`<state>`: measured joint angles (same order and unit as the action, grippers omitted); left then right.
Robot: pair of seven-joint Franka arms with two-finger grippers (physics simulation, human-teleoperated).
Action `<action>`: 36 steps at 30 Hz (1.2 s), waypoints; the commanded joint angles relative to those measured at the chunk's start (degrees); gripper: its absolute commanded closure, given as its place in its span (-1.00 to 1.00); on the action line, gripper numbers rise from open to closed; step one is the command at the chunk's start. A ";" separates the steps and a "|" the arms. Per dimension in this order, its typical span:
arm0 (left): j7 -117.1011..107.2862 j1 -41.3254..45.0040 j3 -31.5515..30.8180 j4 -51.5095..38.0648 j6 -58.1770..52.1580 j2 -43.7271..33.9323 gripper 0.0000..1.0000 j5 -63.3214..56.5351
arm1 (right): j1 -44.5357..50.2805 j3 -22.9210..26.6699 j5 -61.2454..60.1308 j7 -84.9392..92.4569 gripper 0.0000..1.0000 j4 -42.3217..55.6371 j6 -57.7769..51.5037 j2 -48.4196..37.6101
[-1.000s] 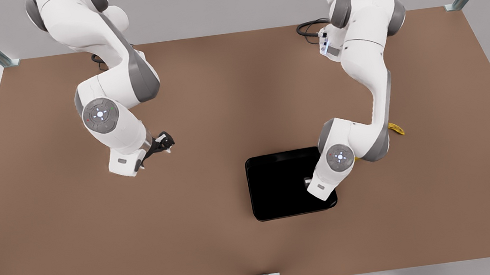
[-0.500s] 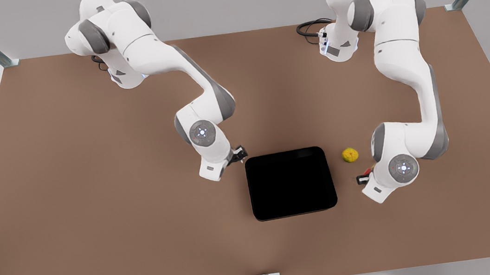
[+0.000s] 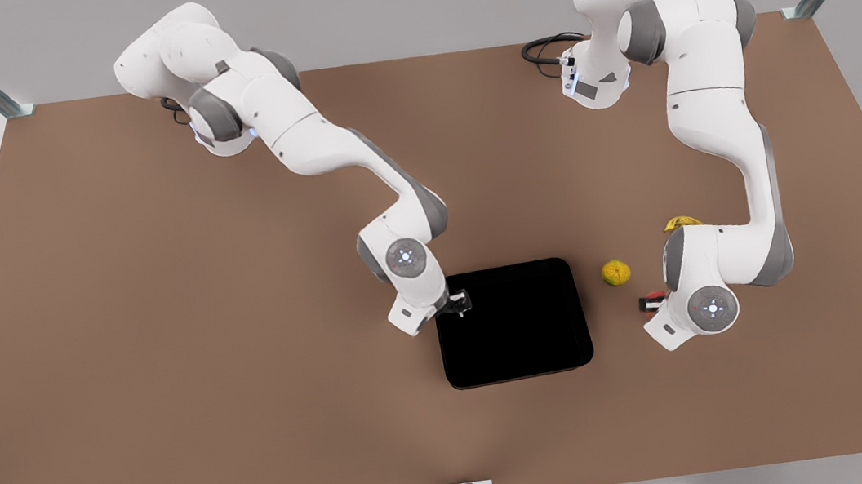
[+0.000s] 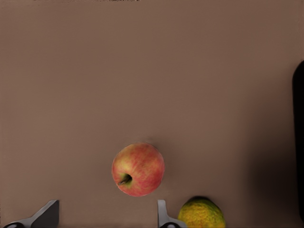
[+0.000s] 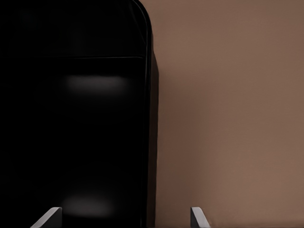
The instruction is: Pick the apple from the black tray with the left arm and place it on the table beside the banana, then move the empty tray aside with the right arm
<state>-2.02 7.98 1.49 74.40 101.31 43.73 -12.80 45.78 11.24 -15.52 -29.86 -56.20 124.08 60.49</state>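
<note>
Apple (image 4: 138, 169) off the tray (image 3: 512, 322), resting on bare desk (image 3: 164, 349) beyond the tray's edge on the front view's right; just beside the lumpy yellow-green fruit (image 3: 616, 273), not touching it. In the front view, apple a red sliver (image 3: 654, 298) at the wrist of the arm on that side. Banana (image 3: 681, 223) farther toward the desk's far edge, partly hidden behind the same arm.

Left pincer (image 4: 105, 213) released, fingers (image 4: 45, 214) spread wide, hovering above the apple, clear of it.

Tray empty, lying near the middle of the desk toward its near edge.

Right pincer (image 5: 126, 217) released, fingers (image 5: 198, 216) apart, straddling the tray's rim near a rounded corner: one finger over the black floor, the other over bare desk. Seen in the front view at the tray's far corner (image 3: 457, 303) on that view's left. Contact with rim: cannot tell
</note>
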 commanded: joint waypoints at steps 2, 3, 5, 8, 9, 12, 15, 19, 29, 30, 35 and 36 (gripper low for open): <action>8.61 0.02 0.00 -0.66 -0.68 -0.22 -1.00 -0.04 | -0.08 -0.07 0.05 -17.60 -1.00 0.13 1.95 1.47; 8.61 0.02 -0.09 -1.89 -0.94 -0.31 -1.00 0.14 | -0.08 -0.16 0.05 -17.60 -1.00 0.13 3.54 1.91; 8.44 0.90 -0.70 -4.17 -3.31 -1.54 -1.00 0.23 | -0.43 -0.25 0.05 -17.25 -1.00 0.13 3.89 2.17; 7.73 3.71 -1.23 -4.26 -6.56 -9.53 -1.00 4.00 | -0.87 -0.25 -0.04 -16.46 -0.97 0.04 3.80 2.52; 6.77 5.64 -1.23 -4.17 -9.98 -12.08 -1.00 4.01 | -0.96 -0.25 -0.12 -16.46 -0.97 0.04 3.89 2.52; 2.19 11.10 -1.23 -1.37 -27.12 -25.87 -1.00 7.25 | -1.48 -0.69 -0.21 -15.93 -0.23 0.13 3.89 2.52; 2.11 7.15 0.70 33.95 -6.58 -45.65 -1.00 14.99 | -2.10 -1.74 -0.30 -15.31 -0.11 0.13 3.89 2.52; 2.99 5.12 3.69 37.23 -2.26 -47.16 -1.00 15.34 | -2.63 -2.45 -0.30 -14.87 -0.01 0.13 4.85 3.05; 2.72 5.38 3.34 34.15 -2.79 -45.49 -1.00 15.26 | -4.47 -3.77 -0.21 -12.85 0.72 0.13 1.87 0.68; 2.63 5.38 3.34 34.15 -2.79 -45.40 -1.00 15.26 | -4.47 -3.94 -0.04 -12.76 0.70 0.13 1.25 -0.63; 2.63 5.38 3.34 34.06 -2.79 -45.40 -1.00 15.26 | -4.30 -4.12 2.60 -11.89 0.92 -0.13 -2.62 -4.24; 2.63 5.38 3.34 34.06 -2.79 -45.31 -1.00 15.26 | -4.38 -3.94 3.91 -11.27 0.92 -0.57 -2.88 -5.47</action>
<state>0.82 13.77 4.87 108.48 98.29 -1.56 2.49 41.40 7.21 -13.69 -40.88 -56.65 123.88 55.50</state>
